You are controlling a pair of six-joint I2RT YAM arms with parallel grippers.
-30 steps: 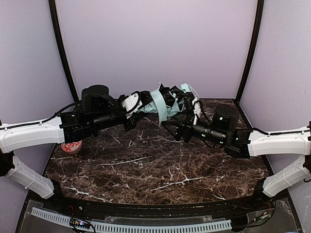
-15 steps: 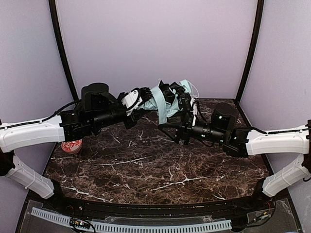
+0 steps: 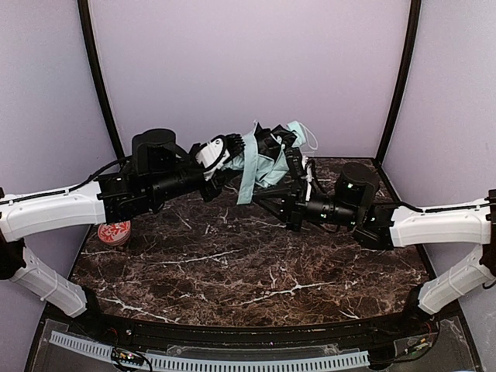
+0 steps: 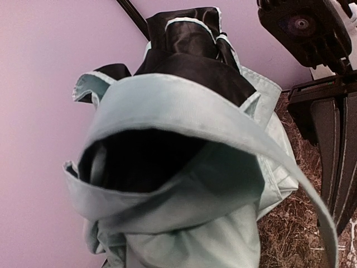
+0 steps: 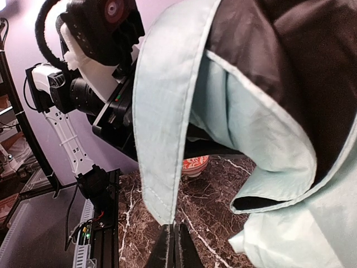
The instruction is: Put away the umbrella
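Observation:
The umbrella (image 3: pixel 267 159), a bunched mint-green canopy with black lining, hangs in the air between both arms above the back of the table. My left gripper (image 3: pixel 226 151) is closed around its left end; in the left wrist view the umbrella's fabric (image 4: pixel 184 167) fills the frame and hides the fingers. A long mint strap (image 5: pixel 164 123) hangs down from the bundle. My right gripper (image 5: pixel 176 234) is shut on the strap's pointed tip, its jaws pressed together. From above, the strap (image 3: pixel 246 182) drops toward the right gripper (image 3: pixel 260 198).
A red-and-white patterned bowl (image 3: pixel 115 232) sits at the left of the dark marble table (image 3: pixel 248 271), partly under the left arm; it also shows as the bowl (image 5: pixel 195 164) behind the strap. Purple walls and two black poles close the back.
The right gripper has closed from open onto the strap's tip. The strap now hangs longer and straighter below the bundle, and the umbrella has lifted slightly.

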